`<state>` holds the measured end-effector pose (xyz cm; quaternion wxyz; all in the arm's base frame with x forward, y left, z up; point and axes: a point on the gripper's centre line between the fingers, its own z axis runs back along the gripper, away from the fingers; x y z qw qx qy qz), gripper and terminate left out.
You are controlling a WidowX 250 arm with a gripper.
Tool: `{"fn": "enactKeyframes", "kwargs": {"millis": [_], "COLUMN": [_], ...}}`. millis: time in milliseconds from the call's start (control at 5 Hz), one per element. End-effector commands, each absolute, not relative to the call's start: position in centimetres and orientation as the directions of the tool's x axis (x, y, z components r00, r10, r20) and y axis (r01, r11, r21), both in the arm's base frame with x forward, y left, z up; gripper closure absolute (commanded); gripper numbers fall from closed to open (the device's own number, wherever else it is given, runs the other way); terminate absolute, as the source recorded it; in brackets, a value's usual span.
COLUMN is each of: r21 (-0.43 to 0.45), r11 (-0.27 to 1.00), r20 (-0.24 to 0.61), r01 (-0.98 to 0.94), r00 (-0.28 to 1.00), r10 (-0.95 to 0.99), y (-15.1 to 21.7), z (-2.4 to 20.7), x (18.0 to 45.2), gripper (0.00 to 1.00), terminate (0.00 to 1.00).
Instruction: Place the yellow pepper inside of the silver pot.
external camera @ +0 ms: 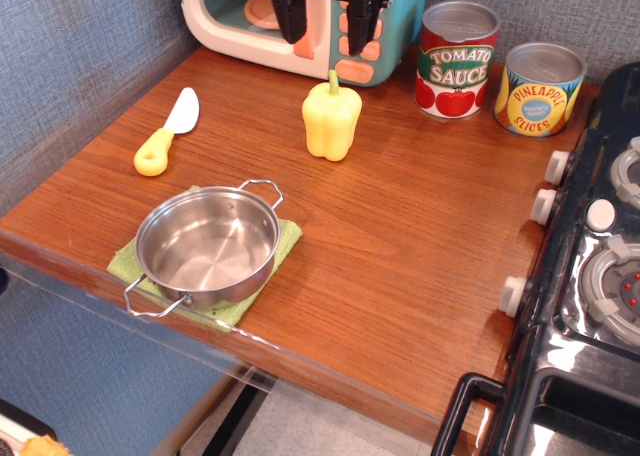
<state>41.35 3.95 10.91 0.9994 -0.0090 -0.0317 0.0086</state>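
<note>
Black and spread wide, the hand (327, 28) is seen at 12 o'clock, up in front of the toy microwave (225, 16), with nothing held between its fingers (296, 21). Below it, the yellow pepper (331, 119) is stood upright on the wooden surface (420, 226). The silver pot (207, 244) is found at 7 o'clock from the pepper, well apart, set on a green cloth (283, 244)
</note>
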Motion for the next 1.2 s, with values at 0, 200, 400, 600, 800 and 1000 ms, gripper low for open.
{"fn": "enactKeyframes", "kwargs": {"millis": [0, 200, 400, 600, 800, 1000], "r21": [0.018, 0.038, 0.058, 0.066, 0.068, 0.061], "r11": [0.999, 0.999, 0.998, 0.997, 0.997, 0.998], "r20": [0.044, 0.007, -0.005, 0.0, 0.0, -0.003], "r01": [-0.027, 0.011, 0.034, 0.044, 0.026, 0.024], "r00": [0.999, 1.0, 0.999, 0.999, 1.0, 1.0], "r10": [0.026, -0.011, -0.034, -0.044, -0.026, -0.024], "y": [3.7, 2.7, 2.1, 2.1, 2.5, 2.7], "z": [9.9, 8.4, 7.8, 7.5, 7.4, 7.5], "x": [42.9, 42.3, 41.7, 41.6, 41.8, 41.8], "gripper": [0.0, 0.0, 0.0, 1.0, 1.0, 1.0], "terminate": [0.0, 0.0, 0.0, 0.0, 0.0, 0.0]}}
